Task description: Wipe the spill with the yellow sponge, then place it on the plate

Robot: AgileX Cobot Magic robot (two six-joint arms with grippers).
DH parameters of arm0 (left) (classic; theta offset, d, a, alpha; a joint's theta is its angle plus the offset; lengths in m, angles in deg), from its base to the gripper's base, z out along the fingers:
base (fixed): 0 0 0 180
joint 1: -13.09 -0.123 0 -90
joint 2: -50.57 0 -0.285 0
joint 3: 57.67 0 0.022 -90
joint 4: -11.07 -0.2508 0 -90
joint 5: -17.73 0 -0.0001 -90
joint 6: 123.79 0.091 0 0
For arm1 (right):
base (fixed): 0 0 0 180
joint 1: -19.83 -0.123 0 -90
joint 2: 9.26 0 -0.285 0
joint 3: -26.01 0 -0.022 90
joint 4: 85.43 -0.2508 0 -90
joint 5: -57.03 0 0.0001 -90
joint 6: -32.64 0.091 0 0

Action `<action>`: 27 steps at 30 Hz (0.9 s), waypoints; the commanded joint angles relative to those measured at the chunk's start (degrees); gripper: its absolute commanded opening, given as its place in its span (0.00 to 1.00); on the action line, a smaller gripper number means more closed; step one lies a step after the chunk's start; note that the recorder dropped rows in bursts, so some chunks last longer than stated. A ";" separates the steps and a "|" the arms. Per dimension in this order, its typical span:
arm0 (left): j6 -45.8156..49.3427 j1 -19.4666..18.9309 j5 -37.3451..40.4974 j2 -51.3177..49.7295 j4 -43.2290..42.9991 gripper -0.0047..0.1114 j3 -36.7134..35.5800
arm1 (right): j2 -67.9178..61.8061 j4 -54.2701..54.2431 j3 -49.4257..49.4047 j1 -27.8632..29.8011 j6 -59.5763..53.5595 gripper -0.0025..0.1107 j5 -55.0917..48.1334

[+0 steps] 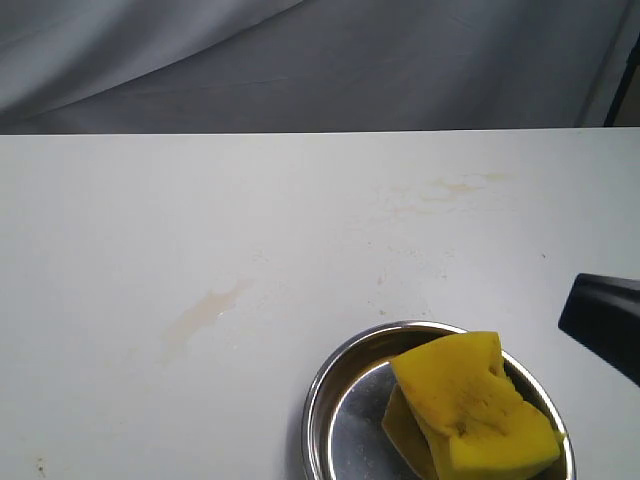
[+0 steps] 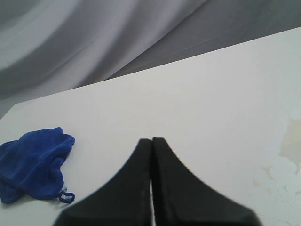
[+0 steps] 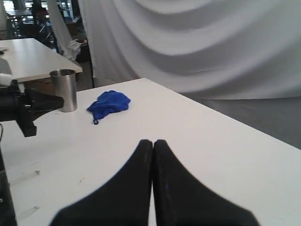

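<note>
We judge the task all but done: the yellow sponge (image 1: pixel 470 400) lies in the plate (image 1: pixel 350 420), close beside our right gripper (image 3: pixel 153 141); the spill (image 1: pixel 205 312) is a faint smear well beyond it. That gripper and the left gripper (image 2: pixel 151 140) are pressed together, empty. Next, we need only keep clear.

the plate (image 1: pixel 322 400) runs off the near edge, so only its far part shows. the yellow sponge (image 1: pixel 470 400) covers much of its inside. a dark bit of the right arm (image 1: pixel 605 320) pokes in from the right, the rest cut off. the blue cloth (image 2: pixel 33 165) is clipped by the left wrist view's edge.
</note>
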 commanded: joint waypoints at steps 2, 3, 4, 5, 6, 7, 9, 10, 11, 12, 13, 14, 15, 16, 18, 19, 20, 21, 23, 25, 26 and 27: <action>-0.23 0.32 -0.20 0.18 -0.04 0.04 -0.21 | 0.22 -0.38 0.27 -2.99 -1.90 0.02 3.70; -0.23 0.32 -0.20 0.18 -0.04 0.04 -0.21 | 0.22 -0.12 0.27 -3.11 -1.90 0.02 4.08; -0.23 0.32 -0.20 0.18 -0.04 0.04 -0.21 | 0.22 0.01 0.27 -3.11 -2.30 0.02 4.70; -0.23 0.32 -0.20 0.18 -0.04 0.04 -0.21 | 0.22 0.01 0.27 -3.11 -2.61 0.02 4.70; -0.23 0.32 -0.20 0.18 -0.04 0.04 -0.21 | 0.22 0.01 0.27 -3.11 -2.81 0.02 4.70; -0.23 0.32 -0.20 0.18 -0.04 0.04 -0.21 | 0.22 0.01 0.27 -3.11 -2.79 0.02 4.59; -0.23 0.32 -0.20 0.18 -0.04 0.04 -0.21 | 0.22 -0.88 0.27 -3.11 -2.79 0.02 4.59; -0.23 0.32 -0.20 0.18 -0.04 0.04 -0.21 | 0.22 -1.28 0.27 -3.11 -2.79 0.02 4.59; -0.23 0.32 -0.20 0.18 -0.04 0.04 -0.21 | 0.22 -2.28 0.27 -3.11 -2.79 0.02 4.59; -0.23 0.32 -0.20 0.18 -0.04 0.04 -0.21 | 0.22 -4.11 0.27 -3.11 -2.79 0.02 4.59; -0.23 0.32 -0.20 0.18 -0.04 0.04 -0.21 | 0.22 -4.94 0.27 -3.11 -2.79 0.02 4.59; -0.23 0.32 -0.20 0.18 -0.04 0.04 -0.21 | 0.22 -5.07 0.27 -3.11 -2.79 0.02 4.59; -0.23 0.32 -0.20 0.18 -0.04 0.04 -0.21 | 0.22 -5.07 0.27 -3.11 -2.79 0.02 4.59; -0.23 0.32 -0.20 0.18 -0.04 0.04 -0.21 | 0.22 -5.07 0.27 -3.11 -2.79 0.02 4.59; -0.23 0.32 -0.20 0.18 -0.04 0.04 -0.21 | 0.22 -5.07 0.27 -3.11 -2.79 0.02 4.59; -0.23 0.32 -0.20 0.18 -0.04 0.04 -0.21 | 0.22 -5.07 0.27 -3.11 -2.79 0.02 4.59; -0.23 0.32 -0.20 0.18 -0.04 0.04 -0.21 | 0.22 -5.07 0.27 -3.11 -2.79 0.02 4.59; -0.23 0.32 -0.20 0.18 -0.04 0.04 -0.21 | 0.22 -5.07 0.27 -3.11 -2.79 0.02 4.59; -0.23 0.32 -0.20 0.18 -0.04 0.04 -0.21 | 0.22 -5.06 0.27 -3.11 -2.79 0.02 4.25; -0.23 0.32 -0.20 0.18 -0.04 0.04 -0.21 | 0.22 -5.06 0.27 -3.11 -2.82 0.02 4.40; -0.23 0.32 -0.20 0.18 -0.04 0.04 -0.21 | 0.22 -5.19 0.27 -3.11 -3.09 0.02 4.40; -0.23 0.32 -0.20 0.18 -0.04 0.04 -0.21 | 0.22 -7.29 0.27 -3.11 -3.92 0.02 4.40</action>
